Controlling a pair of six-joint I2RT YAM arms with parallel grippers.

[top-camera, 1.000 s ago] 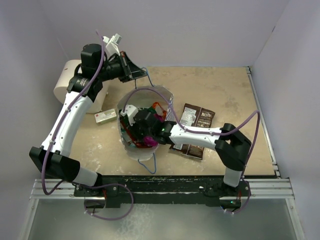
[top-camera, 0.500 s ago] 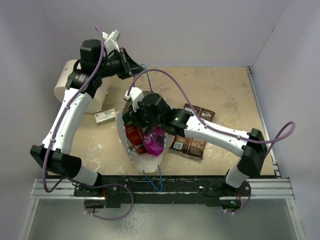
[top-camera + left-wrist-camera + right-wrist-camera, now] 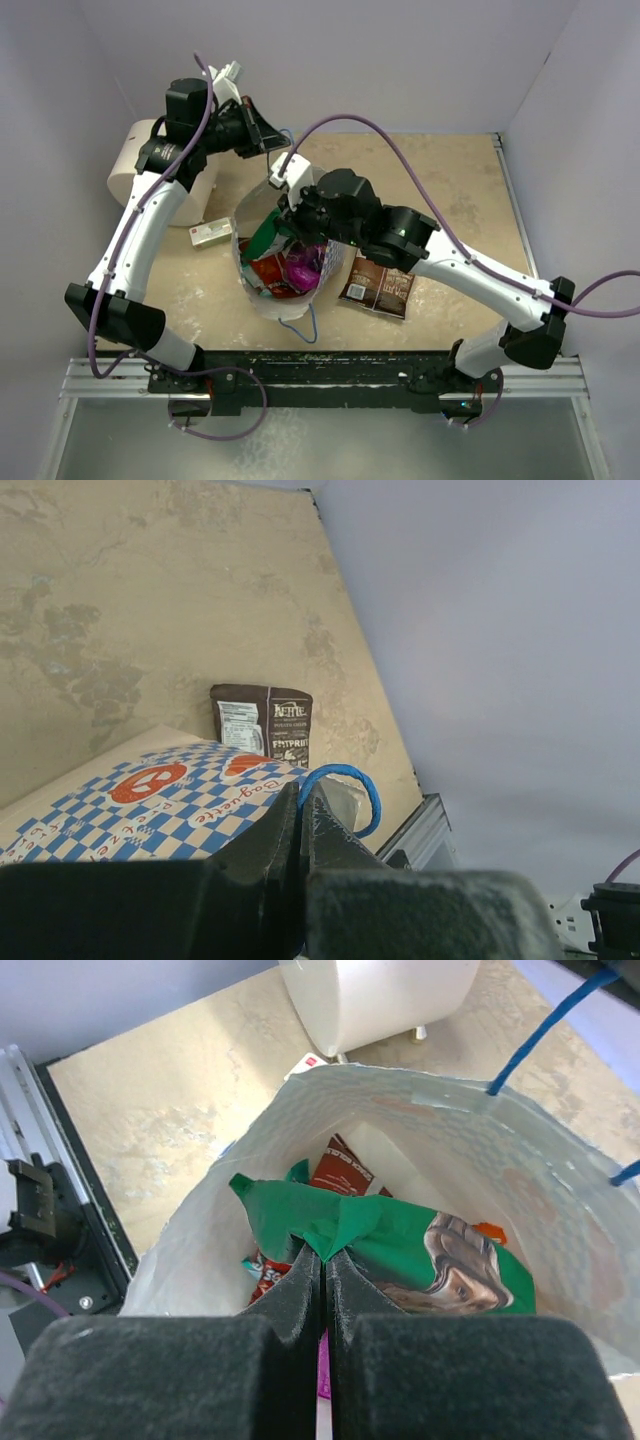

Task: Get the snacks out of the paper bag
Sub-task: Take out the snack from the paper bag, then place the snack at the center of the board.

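Observation:
The white paper bag (image 3: 262,300) stands open in the middle of the table, with red (image 3: 270,272) and magenta (image 3: 304,268) packets inside. My right gripper (image 3: 285,224) hovers over its mouth, shut on a corner of a green packet (image 3: 264,236). In the right wrist view the gripper (image 3: 322,1255) pinches that green packet (image 3: 410,1245) above the bag's white inside (image 3: 520,1180). My left gripper (image 3: 272,136) is shut on the bag's blue cord handle (image 3: 352,780) and holds it up, above the bag's patterned side (image 3: 150,800). A dark brown packet (image 3: 378,286) lies on the table to the right of the bag.
A big white cylinder (image 3: 135,165) stands at the back left, with a small flat whitish box (image 3: 208,234) in front of it. Both show in the right wrist view, the cylinder (image 3: 380,995) and the box (image 3: 305,1063). Walls close the table on three sides.
My right gripper has risen out of the bag and moved back, lifting the green packet to the bag's mouth. The bag stands more upright. My left gripper still holds the handle.

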